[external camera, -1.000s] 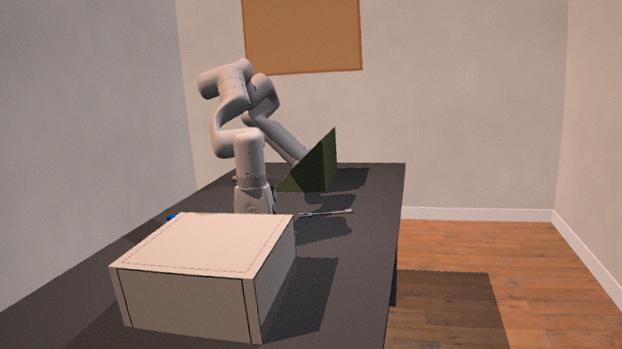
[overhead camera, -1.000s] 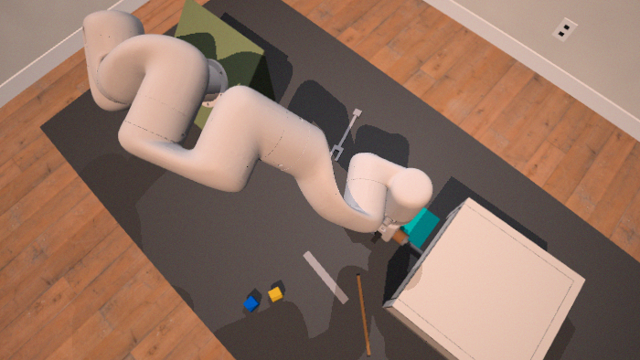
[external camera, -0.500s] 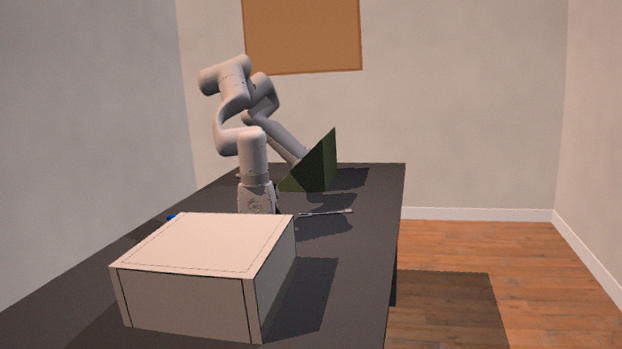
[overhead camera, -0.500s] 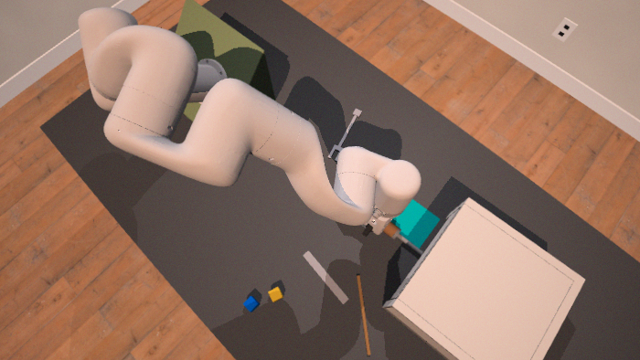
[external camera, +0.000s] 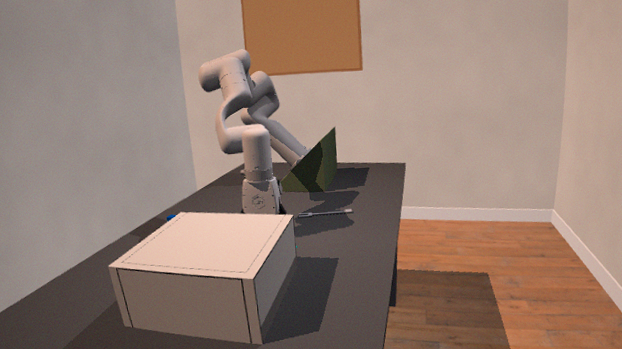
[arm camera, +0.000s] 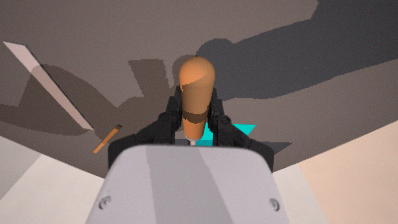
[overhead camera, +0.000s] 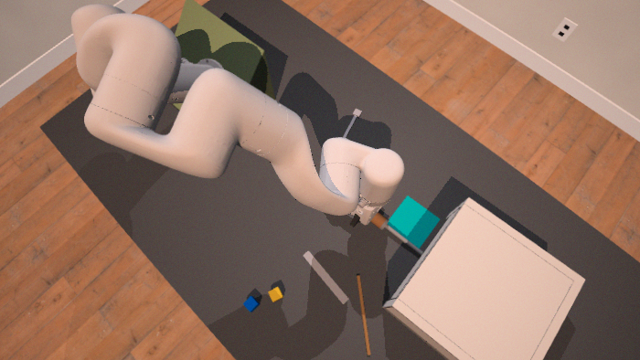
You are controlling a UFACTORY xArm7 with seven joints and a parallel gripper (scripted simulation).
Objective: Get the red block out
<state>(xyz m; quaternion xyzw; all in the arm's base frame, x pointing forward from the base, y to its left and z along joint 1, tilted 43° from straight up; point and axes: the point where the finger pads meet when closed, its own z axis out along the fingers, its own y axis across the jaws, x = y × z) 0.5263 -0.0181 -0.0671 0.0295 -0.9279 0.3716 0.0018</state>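
Desk [overhead camera: 219, 238]: dark grey top; its long edges run diagonally in the top view, with wood floor on both sides.
Arm [overhead camera: 219, 119]: white, folded in an S, reaching from the desk's far end toward the cabinet.
Cabinet [overhead camera: 485, 279]: pale box near one end of the desk, well inside the desk edges; its near corner stands just beside the teal square.
Green wedge [overhead camera: 215, 37]: sloped olive panel behind the arm's base, close to the desk's far edge.
Teal square [overhead camera: 413, 220]: flat on the desk, just outside the cabinet's edge; nothing rests on it.
Flat grey strip [overhead camera: 325, 277]: lies on open desk, apart from the cabinet.
Wooden rod [overhead camera: 363, 314]: thin, lying beside the cabinet's side, not touching it.
Grey T-tool [overhead camera: 351, 122]: lies behind the wrist on open desk.
End effector [arm camera: 196, 120]: low over the desk beside the teal square, fingers clamped narrowly on an orange-handled tool [arm camera: 196, 97]; its grey shaft [overhead camera: 404, 238] runs along the teal square's edge toward the gap under the cabinet.
Yellow cube [overhead camera: 275, 293] and blue cube [overhead camera: 250, 303]: side by side, well apart from the rest.
Red block: not visible in any view.
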